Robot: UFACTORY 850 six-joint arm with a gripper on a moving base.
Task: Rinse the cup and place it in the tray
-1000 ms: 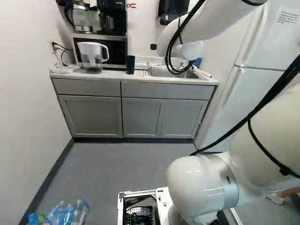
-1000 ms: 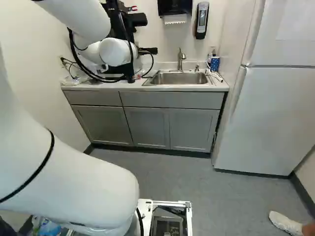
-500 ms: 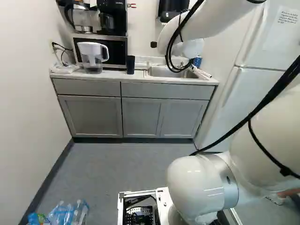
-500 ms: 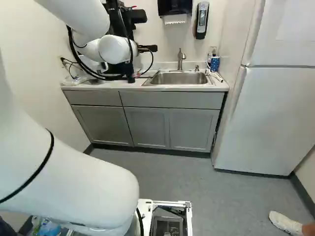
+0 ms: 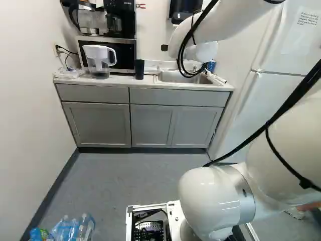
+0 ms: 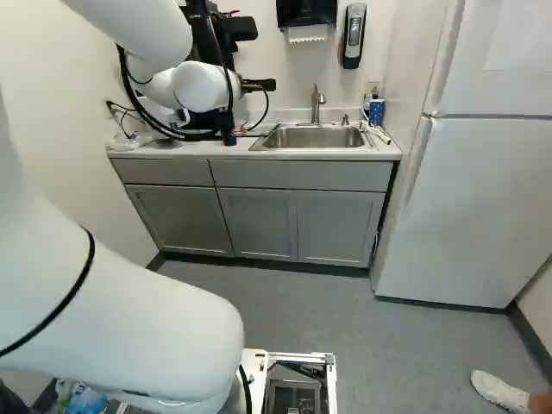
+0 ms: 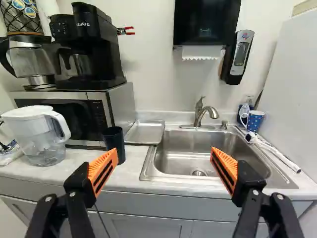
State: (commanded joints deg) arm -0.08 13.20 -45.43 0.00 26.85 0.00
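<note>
My gripper [image 6: 259, 85] is mostly hidden behind the arm's wrist in the right base view. In the wrist view, the gripper [image 7: 165, 156] stands open, its two orange-padded fingers wide apart with nothing held between them. A dark cup [image 7: 115, 144] stands upright on the counter, just beyond the finger on the microwave side; the same cup [image 5: 139, 69] shows in the left base view. Beside it, a shallow metal tray [image 7: 145, 132] lies between cup and sink [image 7: 190, 153]. The faucet [image 7: 202, 111] rises behind the basin.
A clear pitcher [image 7: 39, 136] and a microwave [image 7: 74, 116] with coffee makers on top flank the cup. Past the sink are a blue dotted cup [image 7: 255, 120] and a white brush [image 7: 277, 153]. The fridge [image 6: 483, 198] stands at the right; a shoe [image 6: 500, 392] shows nearby.
The upper arm and wrist have risen very slightly in both base views. The base, cup and pitcher have stayed where they were.
</note>
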